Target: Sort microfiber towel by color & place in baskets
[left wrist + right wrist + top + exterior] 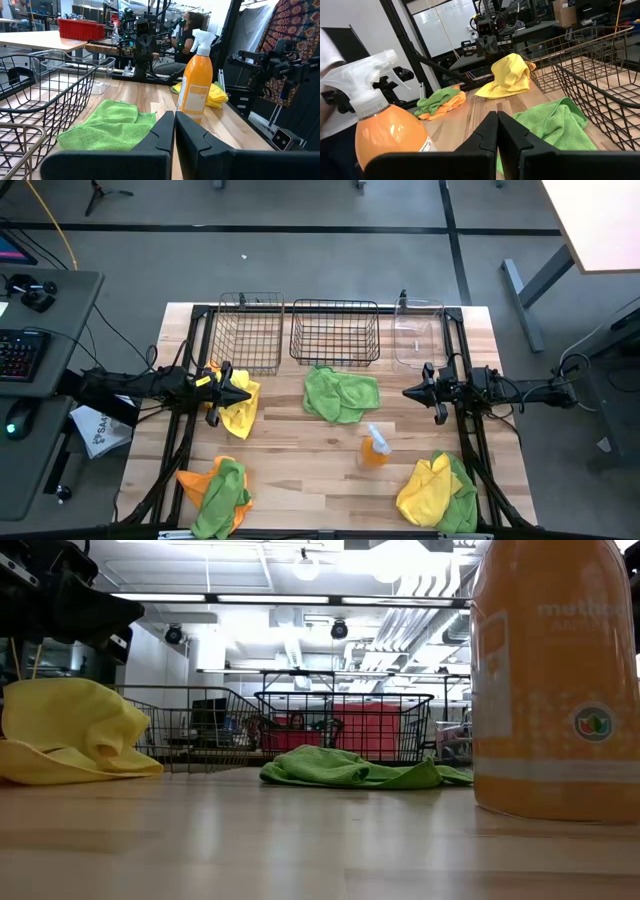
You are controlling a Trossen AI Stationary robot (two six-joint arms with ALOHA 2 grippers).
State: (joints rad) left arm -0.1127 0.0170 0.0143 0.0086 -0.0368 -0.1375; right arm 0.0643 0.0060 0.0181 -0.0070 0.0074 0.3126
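Wooden bench (300, 470) carries scattered towels: a yellow towel (238, 405) beside the left pincer (238, 392), a green towel (340, 394) before the middle wire basket (334, 332). Both pincers, right pincer (412, 392) included, sit pressed together, empty. A sweeping arm could topple the orange spray bottle (375, 447).

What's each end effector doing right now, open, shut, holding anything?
Left end effector: shut, empty, above the yellow towel by the left wire basket.
Right end effector: shut, empty, beside the green towel.
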